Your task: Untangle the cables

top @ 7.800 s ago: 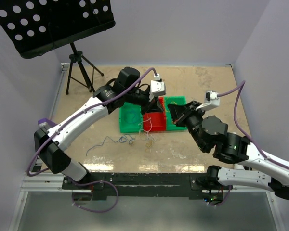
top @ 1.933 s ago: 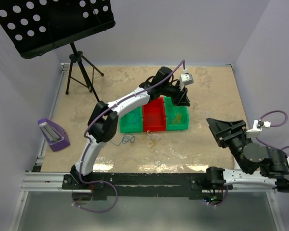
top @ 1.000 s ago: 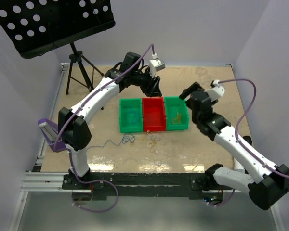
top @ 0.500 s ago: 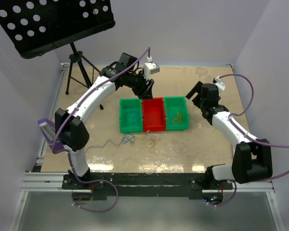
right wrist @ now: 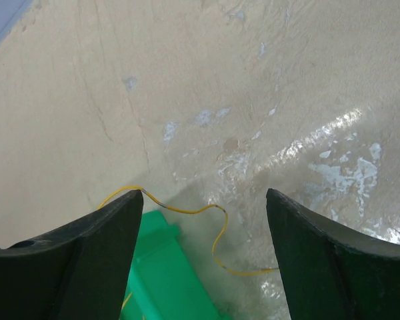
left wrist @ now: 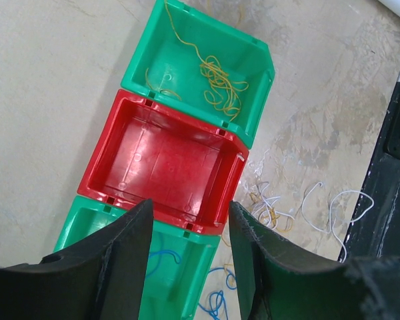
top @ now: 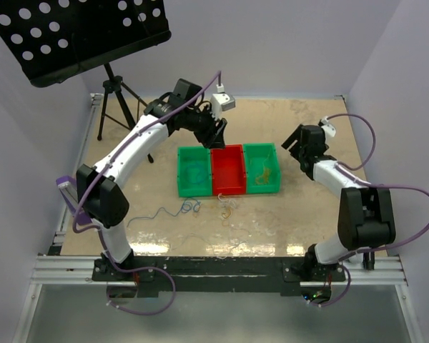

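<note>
Arms reposition: left gripper [top: 213,133] withdraws from right green bin [top: 262,146], hovers above red bin [left wrist: 232,179], fingers apart, empty. Right gripper [top: 294,143] swings in beside green bin, fingers wide, empty. Yellow cable [left wrist: 217,77] binned; blue cable [top: 189,207], white cable [left wrist: 333,207] on table [top: 307,214], unsorted.

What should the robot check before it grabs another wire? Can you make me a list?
1. Left fingers empty and apart: ok.
2. Right fingers empty and apart: ok.
3. Red bin free: ok, nothing in it.
4. Wires all sorted: not ok, a tangle of white and yellow wires lies on the table.
5. Green bin keeping everything inside: not ok, a yellow strand trails past its corner.
6. Tangle knotted tight: cannot tell.
</note>
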`<state>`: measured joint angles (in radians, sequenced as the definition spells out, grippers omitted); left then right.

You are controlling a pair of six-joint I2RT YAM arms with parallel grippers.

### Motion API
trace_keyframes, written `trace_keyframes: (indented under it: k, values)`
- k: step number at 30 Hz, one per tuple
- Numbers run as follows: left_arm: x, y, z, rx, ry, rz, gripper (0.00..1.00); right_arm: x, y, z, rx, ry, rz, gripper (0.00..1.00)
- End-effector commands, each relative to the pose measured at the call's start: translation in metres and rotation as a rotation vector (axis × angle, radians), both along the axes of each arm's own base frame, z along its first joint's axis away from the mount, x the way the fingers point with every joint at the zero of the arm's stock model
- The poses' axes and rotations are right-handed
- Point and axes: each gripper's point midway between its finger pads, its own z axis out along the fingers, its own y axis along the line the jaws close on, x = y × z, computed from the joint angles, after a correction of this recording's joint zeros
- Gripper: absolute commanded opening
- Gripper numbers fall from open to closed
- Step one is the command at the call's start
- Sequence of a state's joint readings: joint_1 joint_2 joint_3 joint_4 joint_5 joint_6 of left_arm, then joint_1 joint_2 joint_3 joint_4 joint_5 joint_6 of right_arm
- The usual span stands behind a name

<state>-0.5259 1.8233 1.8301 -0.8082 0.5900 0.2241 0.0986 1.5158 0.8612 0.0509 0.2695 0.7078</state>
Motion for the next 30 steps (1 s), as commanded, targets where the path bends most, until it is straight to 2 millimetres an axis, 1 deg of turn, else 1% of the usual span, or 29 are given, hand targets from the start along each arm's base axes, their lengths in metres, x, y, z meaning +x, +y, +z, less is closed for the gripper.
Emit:
trace_keyframes:
  k: [1,4,8,9,11,15,16,17,19,20,21,24,27,28,30]
  values:
    - [-0.002,0.007,0.023,-0.019,-0.079,0.005,0.54,0.025,0.000,0.016,-0.025,-0.070,0.023,0.75]
    - [-0.002,0.009,0.022,-0.016,-0.086,0.007,0.54,0.026,0.000,0.012,-0.041,-0.064,0.035,0.64]
    - [-0.003,0.008,0.022,-0.021,-0.086,0.007,0.54,0.025,0.000,0.011,-0.055,-0.076,0.053,0.41]
    - [-0.004,0.008,0.022,-0.023,-0.085,0.006,0.54,0.025,0.000,0.012,-0.054,-0.084,0.054,0.37]
    - [-0.004,0.007,0.023,-0.026,-0.087,0.007,0.53,0.026,0.002,0.013,-0.054,-0.092,0.065,0.32]
    - [-0.005,0.007,0.025,-0.032,-0.092,0.006,0.53,0.028,0.001,0.015,-0.064,-0.104,0.066,0.26]
    - [-0.006,0.008,0.025,-0.033,-0.091,0.005,0.53,0.028,0.000,0.014,-0.068,-0.102,0.063,0.23]
    - [-0.005,0.008,0.026,-0.034,-0.096,0.007,0.53,0.028,0.000,0.015,-0.070,-0.103,0.061,0.19]
    - [-0.006,0.010,0.025,-0.029,-0.099,0.010,0.53,0.026,-0.002,0.018,-0.077,-0.110,0.054,0.04]
    - [-0.007,0.010,0.024,-0.027,-0.100,0.011,0.53,0.025,-0.001,0.024,-0.076,-0.125,0.059,0.00]
    - [-0.006,0.012,0.023,-0.024,-0.105,0.014,0.54,0.023,0.000,0.029,-0.074,-0.140,0.062,0.00]
    - [-0.007,0.012,0.020,-0.024,-0.107,0.015,0.53,0.011,0.004,0.057,-0.074,-0.208,0.064,0.00]
    - [-0.008,0.011,0.019,-0.030,-0.105,0.015,0.53,-0.007,0.018,0.090,-0.085,-0.273,0.076,0.00]
    - [-0.008,0.011,0.019,-0.032,-0.103,0.013,0.53,-0.014,0.026,0.102,-0.089,-0.298,0.086,0.00]
    - [-0.008,0.011,0.020,-0.036,-0.107,0.014,0.53,-0.028,0.041,0.118,-0.091,-0.333,0.112,0.00]
